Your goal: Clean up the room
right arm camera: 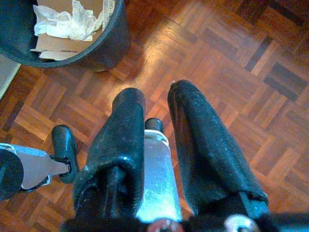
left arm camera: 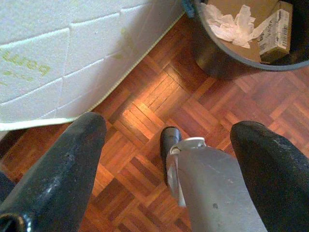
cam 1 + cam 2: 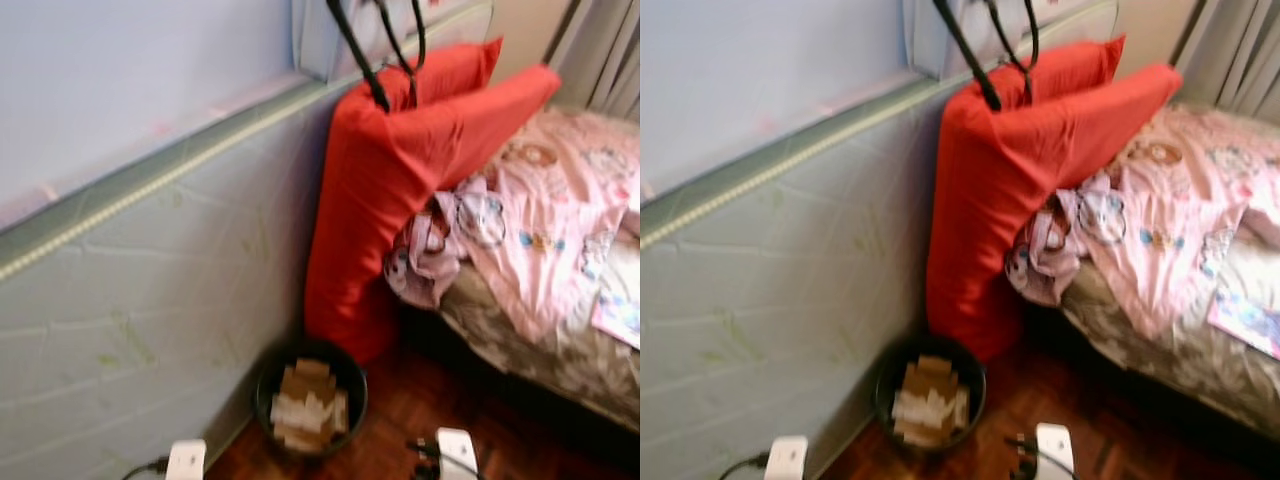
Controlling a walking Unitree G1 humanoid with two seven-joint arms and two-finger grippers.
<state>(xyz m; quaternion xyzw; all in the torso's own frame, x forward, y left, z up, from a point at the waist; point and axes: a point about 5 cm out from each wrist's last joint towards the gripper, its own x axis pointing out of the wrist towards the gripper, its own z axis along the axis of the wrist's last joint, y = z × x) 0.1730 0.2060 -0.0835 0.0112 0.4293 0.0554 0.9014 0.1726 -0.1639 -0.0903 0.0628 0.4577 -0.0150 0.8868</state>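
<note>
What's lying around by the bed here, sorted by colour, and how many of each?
Red: 1, the folded mattress
Pink: 2, the printed blanket and the crumpled cloth
Black: 1, the bin holding cardboard and paper
Total: 4
</note>
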